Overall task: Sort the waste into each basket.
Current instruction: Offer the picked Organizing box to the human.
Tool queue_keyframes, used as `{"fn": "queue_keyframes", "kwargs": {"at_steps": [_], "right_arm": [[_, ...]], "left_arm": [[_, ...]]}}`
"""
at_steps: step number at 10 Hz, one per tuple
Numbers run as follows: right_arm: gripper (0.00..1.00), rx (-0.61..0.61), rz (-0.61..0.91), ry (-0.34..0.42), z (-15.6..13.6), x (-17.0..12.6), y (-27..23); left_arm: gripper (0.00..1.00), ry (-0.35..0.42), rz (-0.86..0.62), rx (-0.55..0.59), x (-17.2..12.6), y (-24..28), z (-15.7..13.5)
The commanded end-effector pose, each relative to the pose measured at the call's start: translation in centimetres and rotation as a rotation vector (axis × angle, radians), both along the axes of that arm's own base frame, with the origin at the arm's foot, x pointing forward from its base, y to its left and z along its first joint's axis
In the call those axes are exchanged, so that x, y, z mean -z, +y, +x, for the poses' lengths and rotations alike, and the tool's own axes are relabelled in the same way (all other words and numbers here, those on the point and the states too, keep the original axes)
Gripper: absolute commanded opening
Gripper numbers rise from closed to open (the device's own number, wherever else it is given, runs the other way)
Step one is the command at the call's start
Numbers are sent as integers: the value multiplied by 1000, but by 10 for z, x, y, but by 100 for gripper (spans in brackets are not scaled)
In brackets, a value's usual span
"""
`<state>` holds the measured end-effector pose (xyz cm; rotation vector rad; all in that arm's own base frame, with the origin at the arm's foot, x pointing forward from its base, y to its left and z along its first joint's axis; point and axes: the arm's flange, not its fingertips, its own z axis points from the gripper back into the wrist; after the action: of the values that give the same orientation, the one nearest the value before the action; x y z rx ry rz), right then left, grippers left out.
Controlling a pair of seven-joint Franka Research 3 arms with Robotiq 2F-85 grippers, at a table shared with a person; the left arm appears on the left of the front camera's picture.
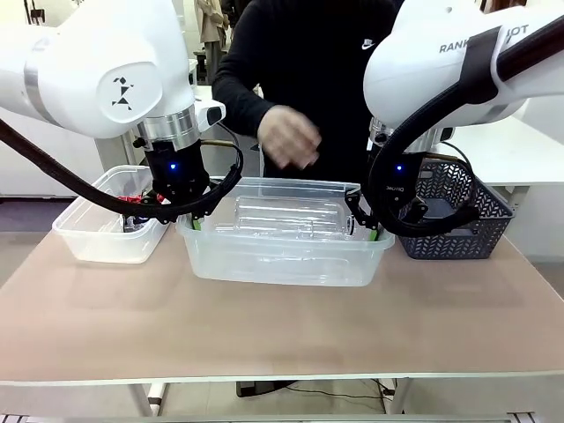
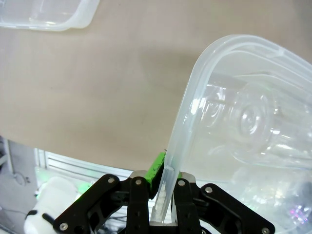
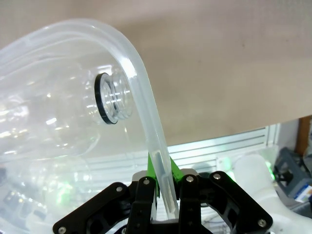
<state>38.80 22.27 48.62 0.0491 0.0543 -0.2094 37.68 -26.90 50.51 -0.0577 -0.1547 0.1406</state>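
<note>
Central clear basket (image 1: 286,251) held at its two short ends above the tan table (image 1: 282,326): left gripper (image 1: 196,220) pinched shut on the rim nearest the smaller clear tub (image 1: 110,231), right gripper (image 1: 368,227) pinched shut on the opposite rim, beside the dark mesh basket (image 1: 463,220). Clear plastic bottles (image 1: 286,218) lie inside the central basket. A person's hand (image 1: 289,139) hovers above it.

A large clear basket (image 1: 286,233) with clear bottles (image 1: 282,220) inside is held up above mid-table, the left gripper (image 1: 196,220) clamped on its left rim and the right gripper (image 1: 366,225) on its right. A smaller clear tub (image 1: 110,231) stands near the table's left edge, a dark mesh basket (image 1: 454,216) near the right edge. A person's hand (image 1: 288,138) hovers above the far rim.
</note>
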Motion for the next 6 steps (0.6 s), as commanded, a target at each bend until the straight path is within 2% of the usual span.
{"fn": "queue_keyframes", "kwargs": {"at_steps": [1,6], "right_arm": [[5,-13,-1,3,1,-3,4],[5,-13,-1,3,1,-3,4]], "left_arm": [[6,-11,-29,-17,-5,3,-4],[6,-11,-29,-17,-5,3,-4]]}}
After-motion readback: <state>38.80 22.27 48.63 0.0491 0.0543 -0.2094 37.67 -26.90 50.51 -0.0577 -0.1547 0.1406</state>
